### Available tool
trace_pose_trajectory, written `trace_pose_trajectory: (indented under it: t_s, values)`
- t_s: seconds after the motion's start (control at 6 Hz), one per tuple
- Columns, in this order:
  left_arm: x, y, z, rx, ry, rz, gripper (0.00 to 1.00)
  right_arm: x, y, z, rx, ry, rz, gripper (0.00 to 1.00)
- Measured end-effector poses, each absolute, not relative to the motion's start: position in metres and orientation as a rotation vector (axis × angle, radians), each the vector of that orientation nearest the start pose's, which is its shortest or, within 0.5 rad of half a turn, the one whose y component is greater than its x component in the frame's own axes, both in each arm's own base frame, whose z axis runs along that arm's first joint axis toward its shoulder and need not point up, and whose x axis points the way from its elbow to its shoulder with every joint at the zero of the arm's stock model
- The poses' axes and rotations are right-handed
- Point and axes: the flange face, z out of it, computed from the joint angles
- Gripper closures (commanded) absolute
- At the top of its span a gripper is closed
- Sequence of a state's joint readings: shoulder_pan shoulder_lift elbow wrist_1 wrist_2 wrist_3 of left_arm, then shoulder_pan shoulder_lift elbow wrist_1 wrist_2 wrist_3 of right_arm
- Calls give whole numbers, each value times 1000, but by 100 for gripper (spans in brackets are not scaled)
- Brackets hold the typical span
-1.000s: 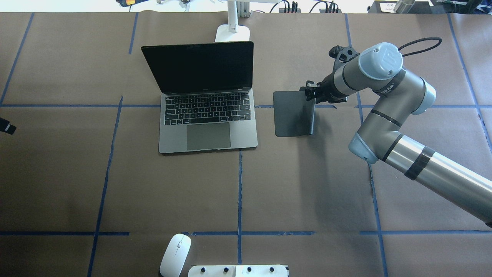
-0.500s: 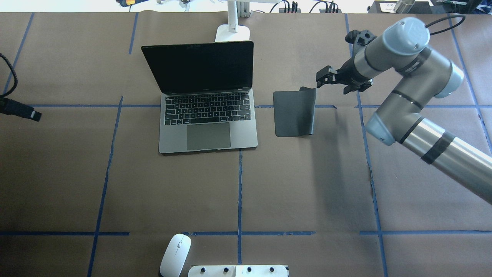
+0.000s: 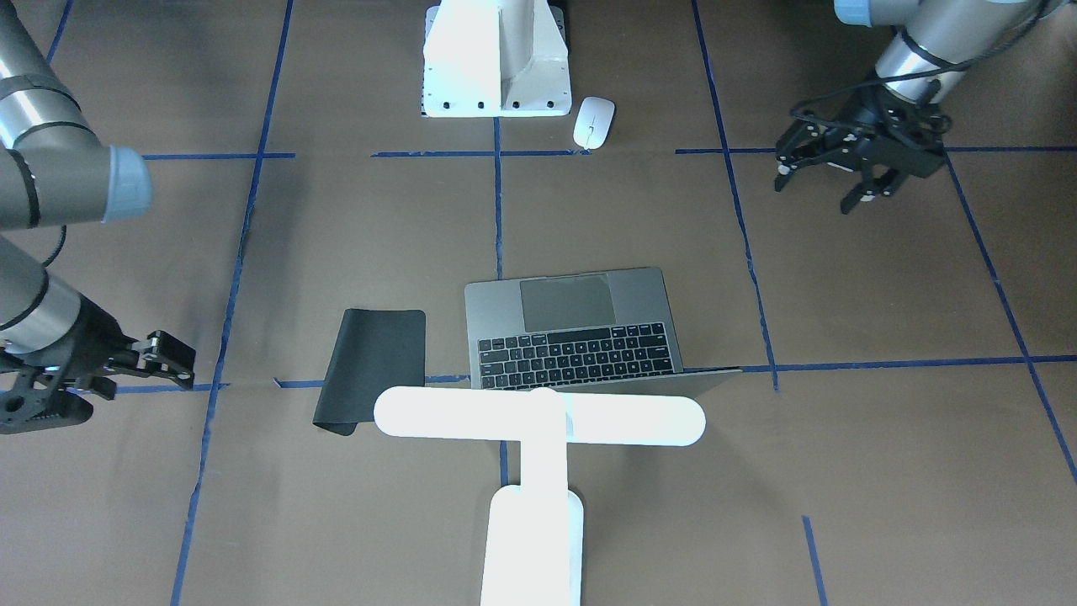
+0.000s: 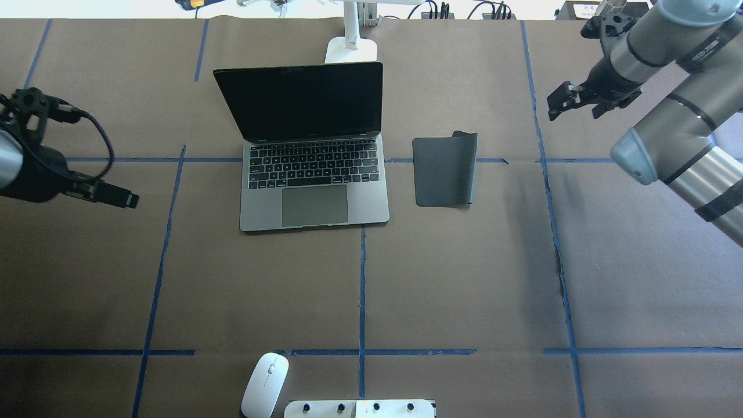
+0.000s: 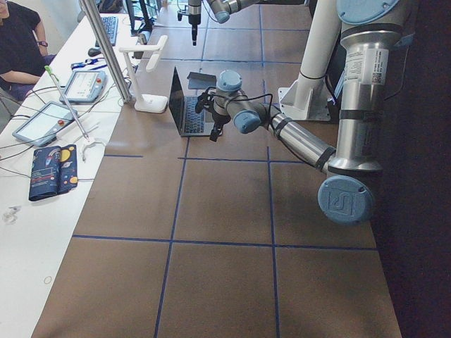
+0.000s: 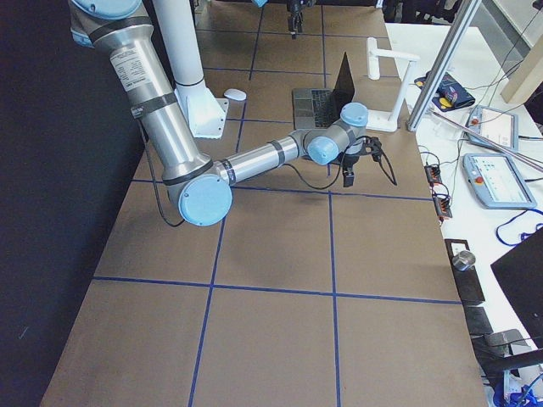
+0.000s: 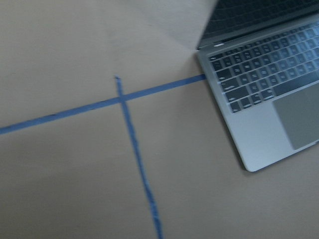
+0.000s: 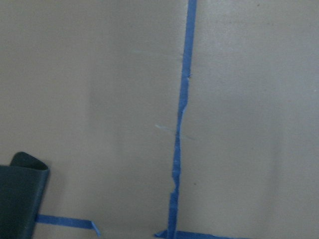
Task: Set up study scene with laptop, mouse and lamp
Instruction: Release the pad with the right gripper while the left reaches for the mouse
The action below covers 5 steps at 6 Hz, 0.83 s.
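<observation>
Laptop [image 4: 313, 191] open mid-table, grey, black keys, dark screen; long axis across table, trackpad toward robot. White oval mouse [image 4: 265, 384] beside pedestal [image 4: 360, 408], pointing away from robot. Left gripper [image 3: 814, 192], right gripper [image 4: 556, 107] both spread.

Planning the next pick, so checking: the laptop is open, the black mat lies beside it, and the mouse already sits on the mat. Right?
No. The mouse is not on the mat; it lies on the table at the robot's edge, next to the white pedestal, as the overhead view shows. The laptop is open and the mat lies beside it.
</observation>
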<state>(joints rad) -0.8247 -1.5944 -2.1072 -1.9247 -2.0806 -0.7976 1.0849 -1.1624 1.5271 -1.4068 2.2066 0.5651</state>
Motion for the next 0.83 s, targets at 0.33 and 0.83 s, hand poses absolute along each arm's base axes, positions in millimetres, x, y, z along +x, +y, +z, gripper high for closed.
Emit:
trace_pose_trajectory:
  t_s: [0.33, 0.83]
  values:
    - [326, -348, 331, 274, 976, 173, 0, -143, -577, 473, 142, -707, -238, 0]
    - [435, -222, 331, 237, 940, 165, 0, -14, -449, 559, 124, -710, -273, 0]
